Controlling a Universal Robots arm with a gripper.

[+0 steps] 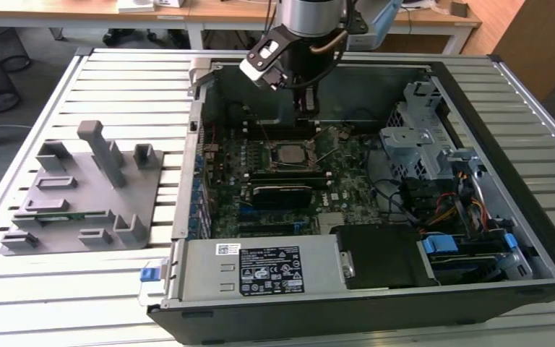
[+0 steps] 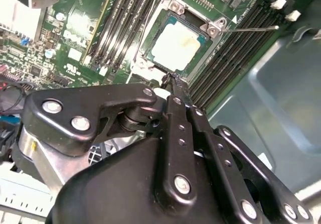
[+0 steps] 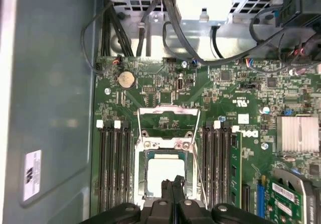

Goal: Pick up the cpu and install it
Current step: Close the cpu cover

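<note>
Item: cpu (image 2: 175, 45), silver-topped square, lying flat inside the black-framed socket (image 3: 142, 181) of the motherboard (image 1: 258, 155), retention plate (image 3: 168, 117) hinged open above it. Gripper (image 2: 173, 79), in both wrist views (image 3: 173, 185): fingers pressed together on nothing, tips over the chip's near edge; contact cannot be judged. Hazards, as judged: a closed tip bearing on one edge could tilt or slide the chip in its seat and harm the contacts beneath; the thin lever rod (image 2: 251, 28) standing free beside the socket could snag a finger. Surroundings: memory slots (image 3: 114, 171) flanking the socket on both sides, close to the fingers; cables (image 3: 133, 33) and drive cage (image 1: 418, 137) along the case wall; power supply (image 1: 258, 269) at the case's near side; grey fixture tray (image 1: 113, 166) on the slatted table (image 1: 75, 303), well apart, at the exterior view's left.
</note>
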